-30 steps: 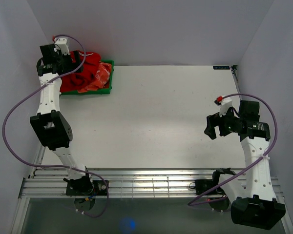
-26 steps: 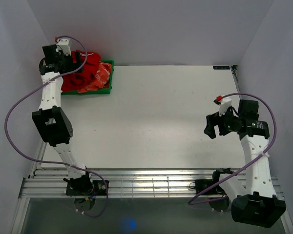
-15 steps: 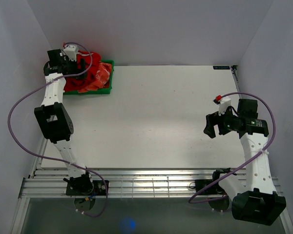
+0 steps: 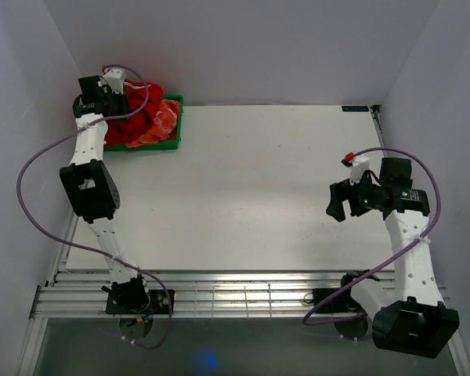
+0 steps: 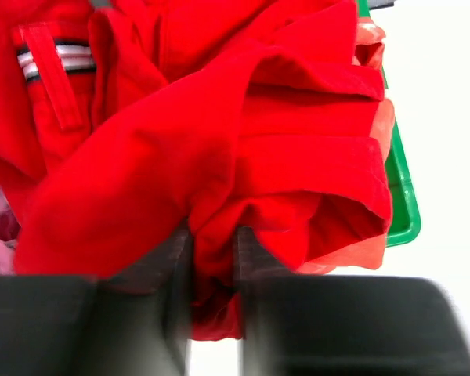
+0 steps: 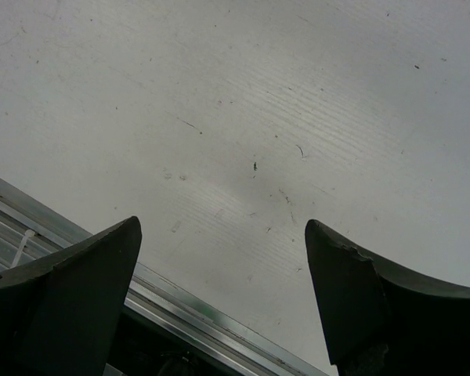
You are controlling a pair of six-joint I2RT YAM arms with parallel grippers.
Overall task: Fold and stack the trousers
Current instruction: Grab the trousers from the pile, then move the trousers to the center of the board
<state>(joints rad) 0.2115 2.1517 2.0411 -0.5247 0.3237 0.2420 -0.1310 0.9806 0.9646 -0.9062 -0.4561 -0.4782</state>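
Left fingers (image 5: 178,262) just swung in over the far-left green bin (image 4: 171,141) and clamped on a fold of the trousers (image 5: 219,141), still heaped there. Likely next: drag out onto counter (image 4: 258,180). Right fingers (image 6: 86,266) spread, empty, near right

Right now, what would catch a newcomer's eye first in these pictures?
Bright red trousers lie heaped in the green bin at the far left corner, a fold pinched in the left gripper. The right gripper hangs open over the white table, on the right.
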